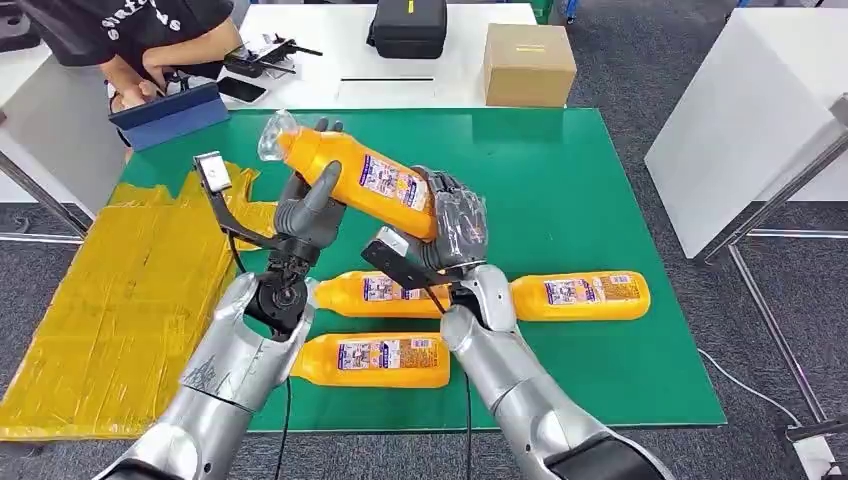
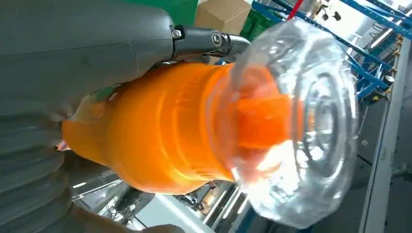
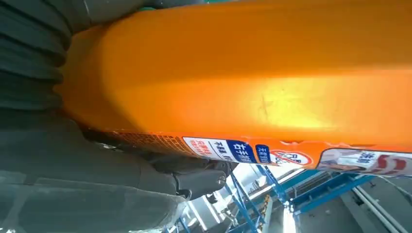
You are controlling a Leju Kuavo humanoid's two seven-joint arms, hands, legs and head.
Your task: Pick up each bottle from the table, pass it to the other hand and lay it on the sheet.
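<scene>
- Held orange plastic bottle w/ clear cap (image 1: 357,176) was up in the air over the green table mat (image 1: 600,180), a hand at each end — judged mid-handover.
- Long axis ran diagonal in head view: clear cap end up and toward the robot's left, base end down and toward its right.
- Left hand (image 1: 308,205) sat at the neck/shoulder end, thumb over the front of the bottle, fingers behind it. Left wrist view showed the hand around the orange shoulder just behind the cap.
- Right hand (image 1: 455,220) wrapped the base end, fingers closed round the body; right wrist view had the orange wall lying right against the palm, dark fingers (image 3: 194,177) under the label edge.
- Key relation: bottle lay between the two hands, one at each end. Which hand carried the load — cannot tell.
- Yellow crinkled sheet (image 1: 110,300) lay to the robot's left, beside the mat; left hand was the nearer one, so judged the left as receiver and the right as due to let go.
- Risk, my guess: left grip would sit near the narrow neck, so the heavy base could swing down on release.
- Three more orange bottles lay flat on the mat, not yet picked: middle one (image 1: 375,292), near one (image 1: 375,360), right one (image 1: 580,295).
</scene>
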